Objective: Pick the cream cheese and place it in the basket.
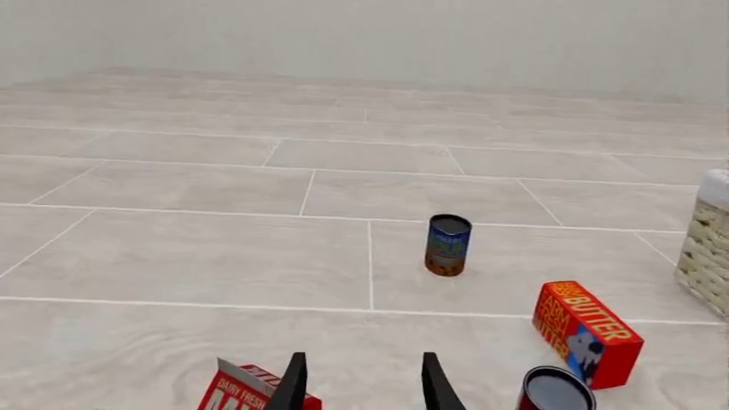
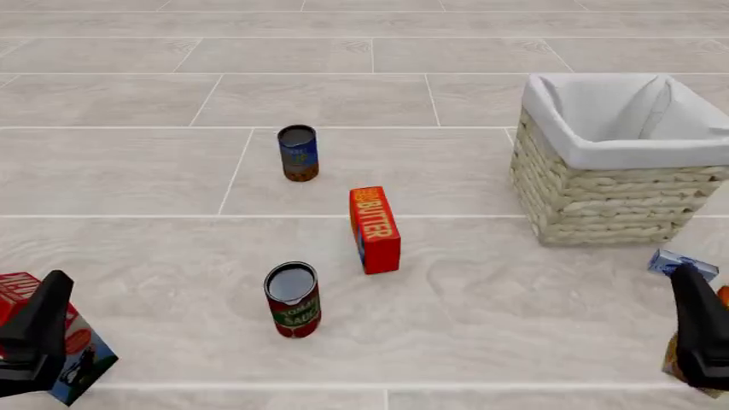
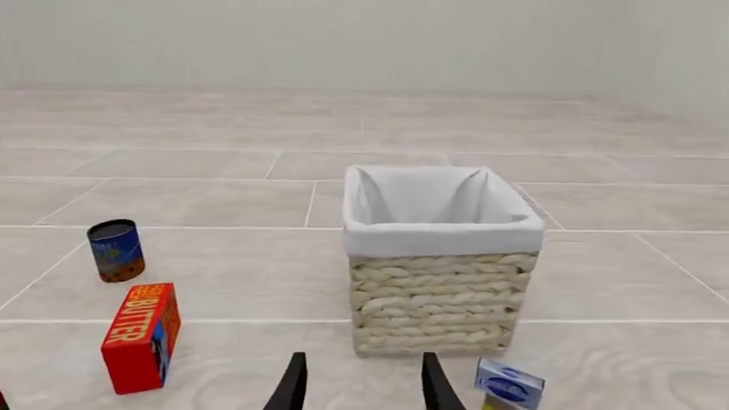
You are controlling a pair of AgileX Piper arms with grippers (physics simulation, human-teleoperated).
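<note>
The cream cheese (image 2: 679,262) is a small pale-blue-and-white box on the floor just in front of the basket's near right corner, partly behind my right gripper (image 2: 699,337). In the right wrist view the cream cheese (image 3: 510,384) stands off to one side of my right gripper (image 3: 364,389), which is open and empty. The woven basket (image 2: 603,201) with white lining stands at the right, and it fills the middle of the right wrist view (image 3: 439,299). My left gripper (image 2: 34,337) is at the near left; the left wrist view shows my left gripper (image 1: 364,389) open and empty.
A red-orange butter box (image 2: 375,229) lies mid-floor. A tomato sauce can (image 2: 293,301) stands in front of it and a blue can (image 2: 297,153) behind. A red-and-white carton (image 2: 74,346) sits under my left gripper. An orange carton (image 2: 679,360) shows by my right gripper.
</note>
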